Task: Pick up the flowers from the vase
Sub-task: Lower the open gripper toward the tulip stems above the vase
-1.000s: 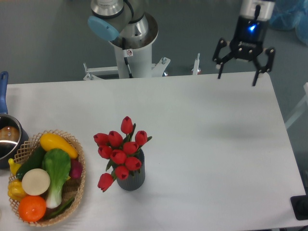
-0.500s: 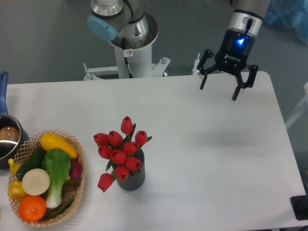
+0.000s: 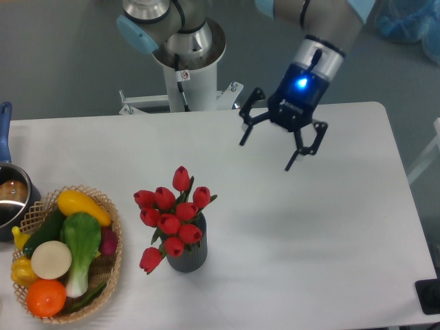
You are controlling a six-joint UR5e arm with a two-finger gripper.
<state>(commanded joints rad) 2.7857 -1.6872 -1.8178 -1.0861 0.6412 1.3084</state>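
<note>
The flowers [image 3: 170, 214], a bunch of red tulip buds with green stems, stand in the small dark grey ribbed vase [image 3: 188, 256] at the front middle of the white table. One bud droops over the vase's left side. My gripper [image 3: 267, 155] is open and empty. It hangs above the table up and to the right of the flowers, well apart from them, with a blue light on its body.
A wicker basket [image 3: 108, 271] with vegetables and fruit sits at the front left. A steel pot [image 3: 12, 199] with a blue handle is at the left edge. The robot base [image 3: 187, 65] stands behind the table's far edge [image 3: 137, 118].
My gripper has moved left and toward the front, from beyond the table's far right corner to above the table, closer to the flowers. It stays open. The flowers and vase have not moved.
</note>
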